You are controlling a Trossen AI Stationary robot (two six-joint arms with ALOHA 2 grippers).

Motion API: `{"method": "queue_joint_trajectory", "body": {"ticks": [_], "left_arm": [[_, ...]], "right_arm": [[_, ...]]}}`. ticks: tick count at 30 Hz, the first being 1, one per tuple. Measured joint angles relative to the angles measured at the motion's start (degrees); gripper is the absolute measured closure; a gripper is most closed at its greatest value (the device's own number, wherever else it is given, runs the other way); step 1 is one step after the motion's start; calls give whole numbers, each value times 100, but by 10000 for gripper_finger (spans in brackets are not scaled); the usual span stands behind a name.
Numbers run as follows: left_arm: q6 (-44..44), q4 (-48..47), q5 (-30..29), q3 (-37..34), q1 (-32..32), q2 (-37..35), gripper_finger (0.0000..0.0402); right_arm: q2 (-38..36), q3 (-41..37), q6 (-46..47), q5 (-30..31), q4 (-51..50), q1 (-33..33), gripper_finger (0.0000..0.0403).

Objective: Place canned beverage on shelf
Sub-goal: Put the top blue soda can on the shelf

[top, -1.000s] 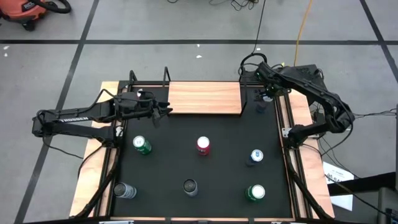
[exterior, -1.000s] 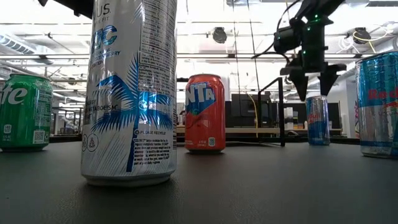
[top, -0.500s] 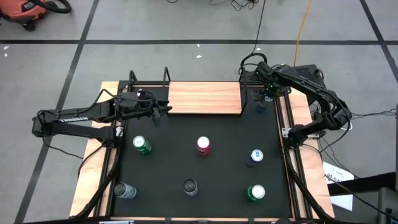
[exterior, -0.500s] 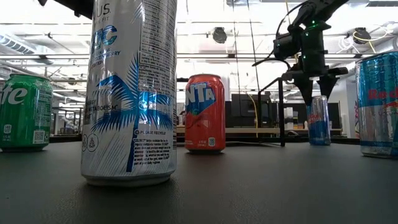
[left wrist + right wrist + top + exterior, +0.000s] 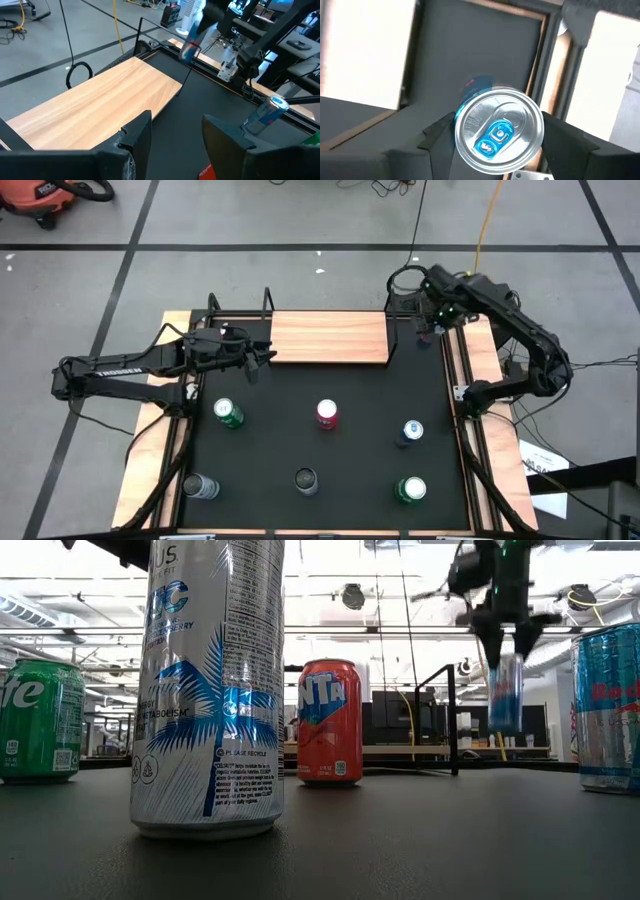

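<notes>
Blue-and-silver, the slim can [image 5: 506, 690] hung clear of the black tabletop [image 5: 320, 450] in the low view, upright, pinched near its top between the fingers of the right gripper [image 5: 507, 640]. We could not read its label through the blur; from the right wrist view we saw only its silver lid [image 5: 499, 129] with a blue pull tab, framed by the two dark fingers closed against its sides. From above, the can sat hidden under the gripper [image 5: 432, 318], just beside the right end of the shelf [image 5: 328, 337], near the table's far right corner. The shelf's light-wood board lay bare, with a thin black upright [image 5: 452, 720] at its end.

We saw the right arm [image 5: 520, 340] reach from its base at the table's right edge, folded back on itself with the wrist pointing down.

Nearer the camera stood a tall white can [image 5: 212, 690] with a blue palm print; "PLEASE RECYCLE" was legible on it. Behind it, a red can [image 5: 329, 722] showed "NTA", a green can [image 5: 38, 720] showed "ite", and a blue can [image 5: 610, 705] at the right edge showed "Red".

The left gripper [image 5: 262, 358] hovered low off the shelf's left end, its arm stretched across from the left, fingers parted with nothing between them.
</notes>
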Motion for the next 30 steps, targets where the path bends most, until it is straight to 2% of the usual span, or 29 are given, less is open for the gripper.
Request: {"method": "queue_joint_trajectory", "body": {"ticks": [8,13,20,30], "left_arm": [[63,6,-16,-1,0,0,228],[57,3,-16,-1,0,0,228],[56,0,-16,-1,0,0,228],[22,-139,-16,-1,0,-2,228]], "right_arm": [[-2,1752,-75,164,-145,11,168],[-4,2425,-305,167,147,103,167],[145,2571,-265,-117,861,502,168],[1229,2571,-535,-156,1452,1092,167]]}}
